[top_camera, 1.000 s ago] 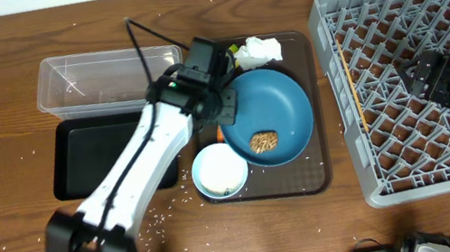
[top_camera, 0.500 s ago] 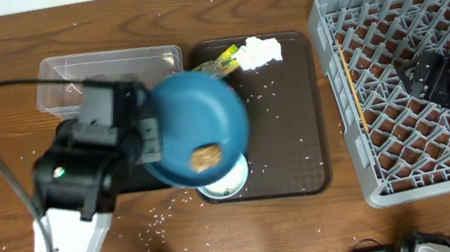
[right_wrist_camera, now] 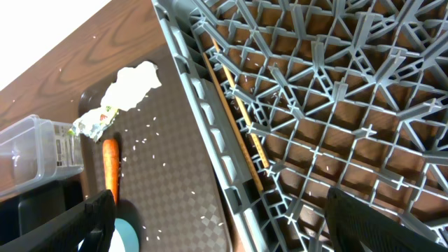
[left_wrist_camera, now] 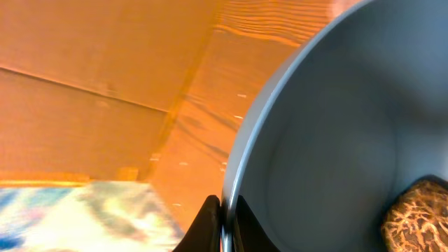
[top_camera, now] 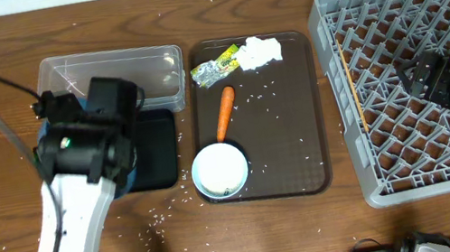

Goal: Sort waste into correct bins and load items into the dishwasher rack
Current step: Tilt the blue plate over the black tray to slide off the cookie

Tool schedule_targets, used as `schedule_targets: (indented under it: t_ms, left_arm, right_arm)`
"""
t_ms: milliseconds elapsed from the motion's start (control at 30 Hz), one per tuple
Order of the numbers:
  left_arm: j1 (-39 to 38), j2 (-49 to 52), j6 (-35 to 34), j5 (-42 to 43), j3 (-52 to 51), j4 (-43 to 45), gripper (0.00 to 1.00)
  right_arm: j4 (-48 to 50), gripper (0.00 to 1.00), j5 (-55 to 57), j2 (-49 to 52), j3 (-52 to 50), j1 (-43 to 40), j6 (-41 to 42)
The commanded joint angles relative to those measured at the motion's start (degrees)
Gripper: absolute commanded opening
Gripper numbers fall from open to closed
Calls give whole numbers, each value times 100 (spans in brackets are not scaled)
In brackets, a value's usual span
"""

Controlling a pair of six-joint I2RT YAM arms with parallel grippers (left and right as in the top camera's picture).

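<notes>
left hand (left_wrist_camera: 224, 222) clamps blue plate (left_wrist_camera: 329, 119) rim; brown lump (left_wrist_camera: 418, 213) cut off | right hand (right_wrist_camera: 231, 217) spread wide

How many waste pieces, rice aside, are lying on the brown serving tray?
3: the crumpled tissue at the far edge of the tray, the wrapper beside it toward the clear tub, the carrot stick mid-tray near the white bowl. The bowl may hide more.

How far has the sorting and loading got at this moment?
Done: chopsticks and a white dish in the rack, nothing clearly binned. In hand: the left gripper clamps the blue plate, brown lump inside, at the black tray. Left: tissue, wrapper, carrot stick, white bowl, scattered rice.
</notes>
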Motion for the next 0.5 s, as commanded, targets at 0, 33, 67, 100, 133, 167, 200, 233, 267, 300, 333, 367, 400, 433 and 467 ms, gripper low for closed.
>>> schedule_targets:
  t_ms: [0, 33, 67, 100, 133, 167, 200, 233, 267, 300, 333, 367, 400, 433, 467]
  left_arm:
    - [-114, 435, -522, -1106, 72, -17, 6]
    - [-175, 570, -522, -1198, 72, -39, 6]
    - [-243, 719, -525, -1305, 72, -87, 6]
    - [-310, 837, -527, -1403, 72, -136, 6]
    - [-391, 951, -544, -1488, 72, -175, 6]
    - [-485, 1060, -610, -1563, 72, -216, 6]
    - [-562, 1141, -660, -1624, 72, -254, 6]
    - [-638, 1207, -721, -1725, 72, -306, 6]
    - [-719, 1263, -807, -1867, 72, -376, 6]
    - [-807, 1311, -885, -2037, 72, -474, 6]
    - [-863, 1338, -890, -2166, 72, -535, 6]
    - [-920, 1351, -887, -2273, 72, -568, 6]
    - [-960, 1353, -890, -2288, 72, -573, 6]
    - [-975, 1353, -890, -2288, 72, -573, 7]
    - [-979, 1353, -890, -2315, 72, -608, 6]
  right_arm:
    - [-7, 88, -7, 13, 22, 68, -107]
    - [-7, 88, -7, 13, 22, 68, -107]
    - [-9, 88, -7, 13, 22, 68, -107]
    - [-11, 89, -7, 13, 22, 68, -109]
    - [-13, 89, -7, 13, 22, 68, -109]
    - [-15, 89, -4, 13, 22, 68, -109]
    - [-22, 89, -4, 13, 22, 68, -109]
    - [-24, 89, -4, 13, 22, 68, -111]
    - [-24, 89, -4, 13, 22, 68, -111]
    - [-24, 89, -4, 13, 22, 68, -111]
    - [-24, 89, -4, 13, 22, 68, -109]
    - [-22, 89, -4, 13, 22, 68, -109]
    - [-22, 90, -4, 13, 22, 68, -109]
    - [-22, 90, -4, 13, 22, 68, -111]
    - [-22, 90, -4, 13, 22, 68, -111]
